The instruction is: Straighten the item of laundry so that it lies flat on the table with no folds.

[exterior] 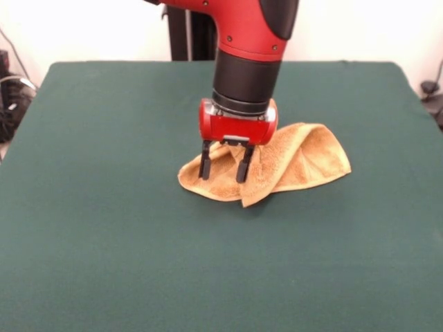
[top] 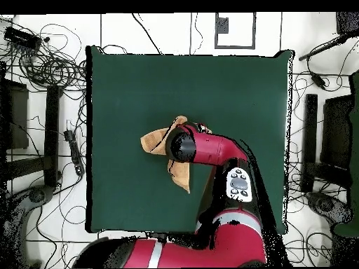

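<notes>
The golden-orange towel lies crumpled and folded over itself near the middle of the dark green table. One flap comes to a point toward the front. My gripper points straight down over the towel's left part, its two black fingers spread apart, with the tips at the cloth and nothing held between them. In the overhead view the towel sticks out on both sides of the red arm, which hides the gripper and the towel's middle. The table spreads wide around it.
The robot's pedestal stands at the table's far edge. Cables and dark equipment lie on the floor around the table, with more gear at the other side. Green cloth stretches wide on every side of the towel.
</notes>
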You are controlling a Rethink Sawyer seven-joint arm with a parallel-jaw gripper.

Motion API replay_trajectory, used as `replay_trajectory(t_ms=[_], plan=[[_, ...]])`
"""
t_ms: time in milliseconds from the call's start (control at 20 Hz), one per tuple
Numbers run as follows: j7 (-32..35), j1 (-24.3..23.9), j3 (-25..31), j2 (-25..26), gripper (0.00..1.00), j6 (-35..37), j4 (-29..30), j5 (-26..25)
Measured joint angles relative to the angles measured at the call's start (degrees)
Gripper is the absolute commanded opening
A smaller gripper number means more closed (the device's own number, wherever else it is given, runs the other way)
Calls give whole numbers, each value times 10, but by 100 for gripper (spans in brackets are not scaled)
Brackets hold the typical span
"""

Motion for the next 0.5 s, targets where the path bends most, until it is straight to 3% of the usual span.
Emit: replay_trajectory(t_ms=[500], plan=[[0, 0, 0, -2, 100, -20, 17, 16]])
